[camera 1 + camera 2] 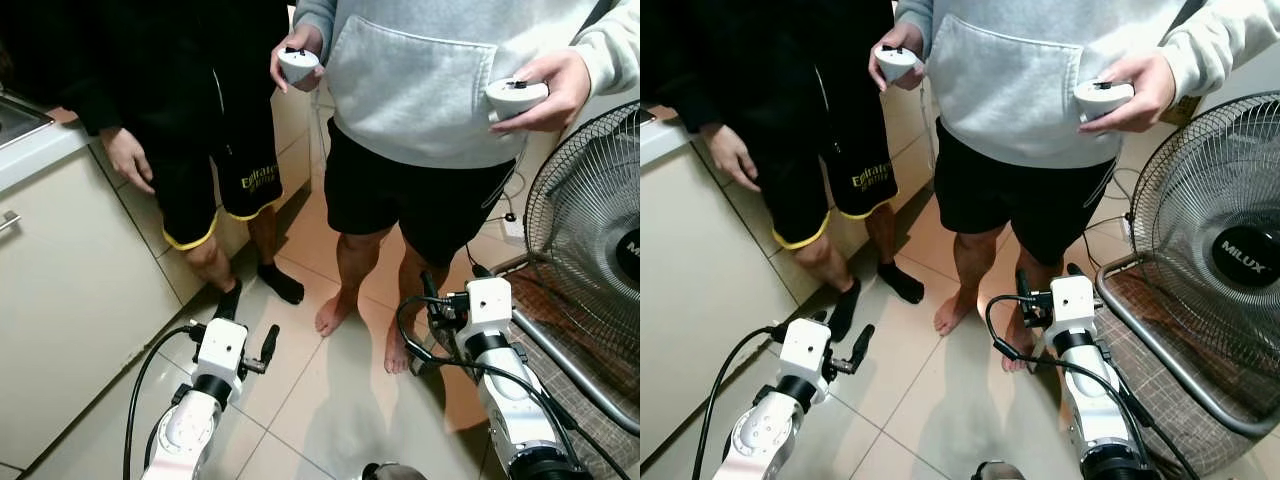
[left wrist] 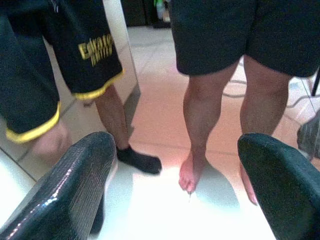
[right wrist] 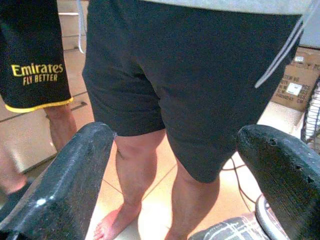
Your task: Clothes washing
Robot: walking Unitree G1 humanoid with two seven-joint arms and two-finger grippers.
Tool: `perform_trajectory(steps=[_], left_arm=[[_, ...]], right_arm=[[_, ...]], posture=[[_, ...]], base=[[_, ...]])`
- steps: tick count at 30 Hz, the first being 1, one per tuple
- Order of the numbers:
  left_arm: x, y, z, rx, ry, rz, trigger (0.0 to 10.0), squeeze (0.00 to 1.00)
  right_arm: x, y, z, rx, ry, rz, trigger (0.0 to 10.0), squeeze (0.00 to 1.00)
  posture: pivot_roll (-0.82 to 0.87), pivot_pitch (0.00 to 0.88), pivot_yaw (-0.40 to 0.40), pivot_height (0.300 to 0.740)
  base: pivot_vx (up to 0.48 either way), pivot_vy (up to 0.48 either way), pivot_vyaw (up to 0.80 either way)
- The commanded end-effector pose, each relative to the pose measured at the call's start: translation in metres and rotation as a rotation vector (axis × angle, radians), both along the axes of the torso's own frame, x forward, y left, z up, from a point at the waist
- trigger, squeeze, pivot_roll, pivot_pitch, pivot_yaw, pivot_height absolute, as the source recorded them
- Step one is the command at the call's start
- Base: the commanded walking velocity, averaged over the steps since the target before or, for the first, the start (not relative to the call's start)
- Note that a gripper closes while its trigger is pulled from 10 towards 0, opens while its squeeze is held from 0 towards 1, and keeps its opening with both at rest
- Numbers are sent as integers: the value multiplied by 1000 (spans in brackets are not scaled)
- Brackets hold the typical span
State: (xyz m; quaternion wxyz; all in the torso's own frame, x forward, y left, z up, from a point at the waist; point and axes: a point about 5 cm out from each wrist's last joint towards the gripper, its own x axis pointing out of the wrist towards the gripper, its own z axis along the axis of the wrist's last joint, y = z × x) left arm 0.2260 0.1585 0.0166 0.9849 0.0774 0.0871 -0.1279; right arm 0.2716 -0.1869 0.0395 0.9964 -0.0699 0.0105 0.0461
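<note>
My left gripper hovers low over the tiled floor, open and holding nothing. Its two black fingers stand far apart in the left wrist view. My right gripper is raised at the right, also open and holding nothing, with its wide-set fingers pointing at a person's black shorts. No loose clothing or washing machine can be made out.
Two people stand close in front. One in a grey hoodie holds a white controller in each hand. The other wears black shorts. A white cabinet stands left, a floor fan right.
</note>
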Motion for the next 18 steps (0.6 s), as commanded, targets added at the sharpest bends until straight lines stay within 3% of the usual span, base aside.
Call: perform_trajectory(steps=[1, 18], left_arm=[[0, 3, -2, 17, 4, 0, 10000, 0], [4, -1, -2, 20, -21, -14, 10000, 0]], right_arm=[[2, 1, 3, 10, -15, 10, 10000, 0], [8, -1, 0, -48, 23, -32, 10000, 0]], posture=[[-112, 0, 45, 740], [-113, 0, 41, 740]], base=[[0, 0, 0], [0, 0, 0]])
